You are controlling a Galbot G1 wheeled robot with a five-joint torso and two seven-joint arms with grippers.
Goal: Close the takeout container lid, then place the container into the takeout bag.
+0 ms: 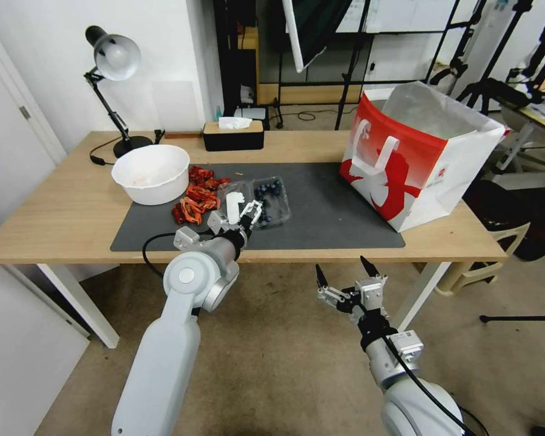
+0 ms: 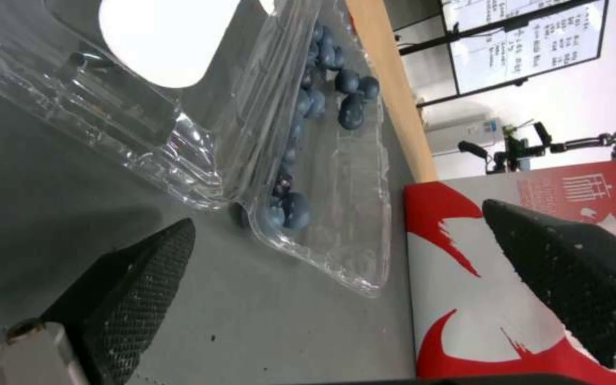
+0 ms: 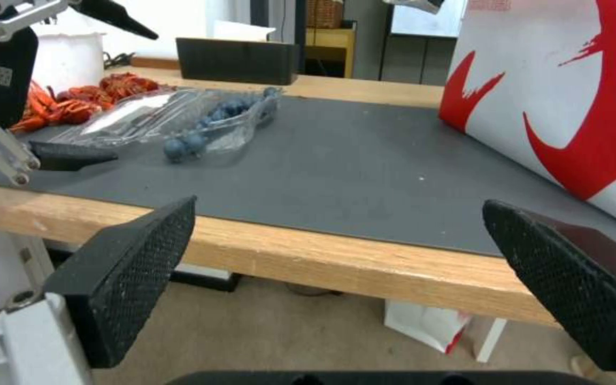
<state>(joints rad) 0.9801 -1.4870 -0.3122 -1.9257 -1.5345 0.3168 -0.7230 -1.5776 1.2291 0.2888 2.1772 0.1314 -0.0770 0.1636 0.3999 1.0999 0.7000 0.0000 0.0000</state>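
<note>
Your left gripper (image 1: 246, 213) gapes beside the open container (image 1: 271, 201).
Red crayfish (image 1: 195, 200) at nine o'clock; right gripper (image 1: 343, 280) spread in front of table (image 1: 60, 212).

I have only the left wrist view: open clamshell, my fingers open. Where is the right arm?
Observer: The right gripper is held open in front of the table's near edge, away from the takeout container.
Operator: Is the bag open on top?
Observer: Yes, the takeout bag stands upright, mouth open, to the container's right.
Operator: What lies beyond the lid?
Observer: Red food pieces close beside the lid, then a white bowl.
</note>
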